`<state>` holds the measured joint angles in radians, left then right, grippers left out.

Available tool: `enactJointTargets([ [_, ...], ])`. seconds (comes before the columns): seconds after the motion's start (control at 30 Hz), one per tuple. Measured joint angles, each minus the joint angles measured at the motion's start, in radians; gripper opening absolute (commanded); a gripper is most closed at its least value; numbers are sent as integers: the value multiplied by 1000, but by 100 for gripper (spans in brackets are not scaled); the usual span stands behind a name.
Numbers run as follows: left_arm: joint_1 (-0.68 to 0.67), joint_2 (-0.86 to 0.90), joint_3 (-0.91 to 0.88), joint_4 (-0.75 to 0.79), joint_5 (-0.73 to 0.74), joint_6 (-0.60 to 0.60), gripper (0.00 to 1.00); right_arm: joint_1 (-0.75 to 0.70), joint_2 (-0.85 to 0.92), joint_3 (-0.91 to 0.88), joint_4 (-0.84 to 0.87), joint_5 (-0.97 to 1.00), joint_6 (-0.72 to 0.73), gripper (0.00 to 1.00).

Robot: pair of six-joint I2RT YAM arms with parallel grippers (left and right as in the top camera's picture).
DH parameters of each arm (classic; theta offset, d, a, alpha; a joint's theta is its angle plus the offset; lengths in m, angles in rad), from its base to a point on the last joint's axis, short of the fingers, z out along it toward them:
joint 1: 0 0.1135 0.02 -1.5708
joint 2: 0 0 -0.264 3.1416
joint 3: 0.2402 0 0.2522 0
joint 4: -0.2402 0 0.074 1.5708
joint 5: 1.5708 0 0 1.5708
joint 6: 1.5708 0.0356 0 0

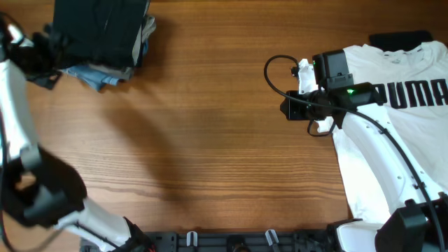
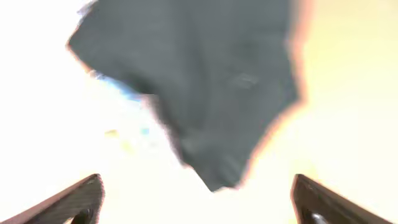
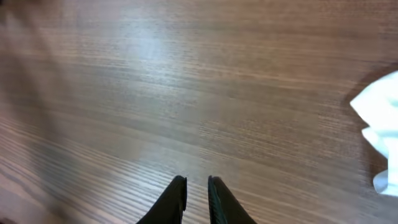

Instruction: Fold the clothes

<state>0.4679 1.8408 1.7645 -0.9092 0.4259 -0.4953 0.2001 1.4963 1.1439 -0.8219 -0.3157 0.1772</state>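
A folded black garment (image 1: 101, 28) lies on top of a stack at the table's far left, with a blue piece (image 1: 98, 75) and a grey piece (image 1: 148, 28) under it. My left gripper (image 1: 54, 42) is at the stack's left edge. In the blurred left wrist view it (image 2: 196, 199) is wide open and empty, with the black garment (image 2: 205, 81) ahead. The white PUMA T-shirt (image 1: 399, 154) lies spread at the right. My right gripper (image 1: 285, 108) is just left of its sleeve, shut and empty (image 3: 197, 186) over bare wood, with white fabric (image 3: 382, 130) to its right.
The wooden table (image 1: 210, 140) spans the view between the stack and the T-shirt. The right arm's cable (image 1: 273, 73) loops over the table beside the sleeve. A black rail (image 1: 231, 241) runs along the front edge.
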Motion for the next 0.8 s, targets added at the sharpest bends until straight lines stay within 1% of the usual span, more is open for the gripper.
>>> enactJointTargets([
  [0.07,-35,-125,0,3,65,169,76,0,-24,19,-13,4,8,16],
  [0.1,-72,-176,2,-2,88,268,78,0,-52,42,-13,4,23,16],
  [0.13,-117,-217,3,-19,105,362,77,0,-81,64,-15,5,37,17],
  [0.2,-208,-273,3,-84,123,505,75,0,-183,129,-16,6,60,23],
  [0.23,-249,-298,3,-125,130,554,75,0,-245,159,-12,8,65,24],
  [0.27,-270,-319,3,-156,132,576,79,0,-300,178,-10,11,64,26],
  [0.3,-291,-351,3,-202,127,595,84,0,-373,192,-8,14,63,32],
  [0.33,-313,-405,2,-249,109,612,100,0,-435,198,-8,15,57,38],
  [0.37,-324,-448,2,-272,93,623,100,0,-491,203,-8,18,47,100],
  [0.4,-347,-553,2,-319,50,635,100,0,-576,207,-10,22,35,100],
  [0.47,-357,-683,3,-357,19,637,100,0,-665,209,-24,36,29,100],
  [0.5,-357,-768,4,-404,-2,636,100,0,-718,209,-46,44,23,100],
  [0.57,-357,-867,17,-444,-34,631,100,0,-782,209,-84,57,19,100],
  [0.67,-358,-895,15,-496,-85,625,100,0,-827,210,-150,65,18,100],
  [0.8,-358,-895,12,-500,-110,625,100,0,-827,208,-285,72,28,100],
])
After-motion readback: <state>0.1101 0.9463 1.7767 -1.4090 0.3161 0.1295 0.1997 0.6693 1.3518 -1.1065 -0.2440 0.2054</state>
